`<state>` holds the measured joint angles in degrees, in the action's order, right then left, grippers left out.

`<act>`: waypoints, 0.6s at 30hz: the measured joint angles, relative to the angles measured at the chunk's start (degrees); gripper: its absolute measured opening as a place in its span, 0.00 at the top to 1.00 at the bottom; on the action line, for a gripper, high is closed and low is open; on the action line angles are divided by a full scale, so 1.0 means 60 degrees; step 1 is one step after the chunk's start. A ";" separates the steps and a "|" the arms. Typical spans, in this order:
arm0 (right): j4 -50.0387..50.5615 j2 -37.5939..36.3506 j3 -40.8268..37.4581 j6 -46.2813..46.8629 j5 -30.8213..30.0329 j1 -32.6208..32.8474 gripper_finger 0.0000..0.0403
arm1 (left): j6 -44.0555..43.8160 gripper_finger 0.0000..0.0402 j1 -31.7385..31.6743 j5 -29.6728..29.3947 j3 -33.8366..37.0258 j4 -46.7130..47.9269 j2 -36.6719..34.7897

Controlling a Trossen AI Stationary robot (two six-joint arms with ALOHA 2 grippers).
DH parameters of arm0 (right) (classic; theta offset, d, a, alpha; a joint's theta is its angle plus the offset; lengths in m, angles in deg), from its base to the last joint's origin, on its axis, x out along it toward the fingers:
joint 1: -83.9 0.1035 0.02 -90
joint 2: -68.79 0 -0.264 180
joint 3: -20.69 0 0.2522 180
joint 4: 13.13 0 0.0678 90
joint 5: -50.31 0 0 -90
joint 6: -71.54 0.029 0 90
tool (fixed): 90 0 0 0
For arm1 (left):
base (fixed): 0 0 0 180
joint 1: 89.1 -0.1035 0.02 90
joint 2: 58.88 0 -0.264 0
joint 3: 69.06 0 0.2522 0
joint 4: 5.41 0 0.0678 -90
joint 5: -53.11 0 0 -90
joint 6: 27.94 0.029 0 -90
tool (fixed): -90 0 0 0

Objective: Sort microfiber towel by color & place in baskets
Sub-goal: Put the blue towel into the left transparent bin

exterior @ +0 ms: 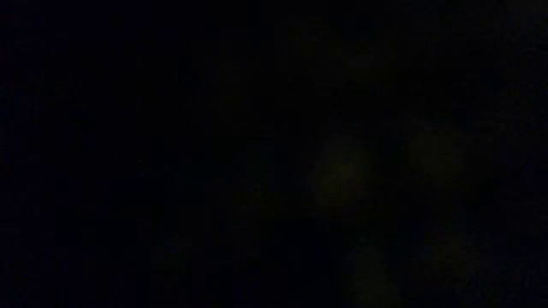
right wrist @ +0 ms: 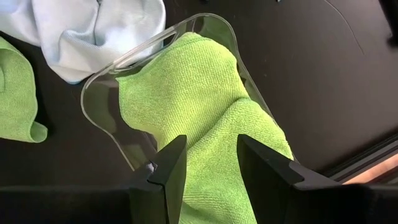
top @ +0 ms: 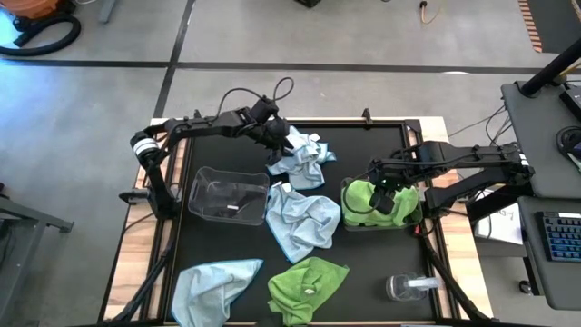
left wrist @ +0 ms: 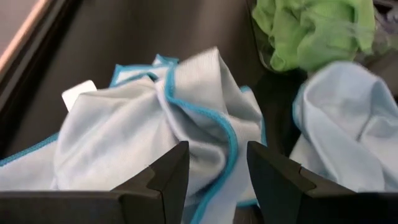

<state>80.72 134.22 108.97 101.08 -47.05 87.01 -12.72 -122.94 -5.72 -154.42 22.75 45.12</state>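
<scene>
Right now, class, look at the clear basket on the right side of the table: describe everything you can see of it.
The right basket is a small rectangular bin of clear, see-through plastic with rounded corners and a smooth rim. It stands upright on the black mat near the table's right edge. A lime green towel fills it, bunched, rising over one end. The right gripper sits just above that towel, fingers open. A pale blue towel lies close beside the basket.

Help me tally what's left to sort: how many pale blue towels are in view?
3: one at the left end effector at the back, one mid-table, one at the front left. More could lie hidden underneath.
</scene>
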 joint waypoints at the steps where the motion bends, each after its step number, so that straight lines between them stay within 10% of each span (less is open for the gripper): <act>1: -0.0006 0.0000 0.0000 0.0000 0.0001 0.0000 0.66 | -0.0120 0.64 0.0000 0.0002 0.0050 -0.0207 0.0000; 18: -0.0020 -0.0001 0.0007 -0.0005 -0.0011 -0.0003 0.66 | -0.1338 0.98 0.0011 -0.0006 0.0167 -0.0242 0.0000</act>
<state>80.59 134.22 109.02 101.05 -47.11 86.99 -20.75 -122.88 -5.76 -153.42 21.30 45.12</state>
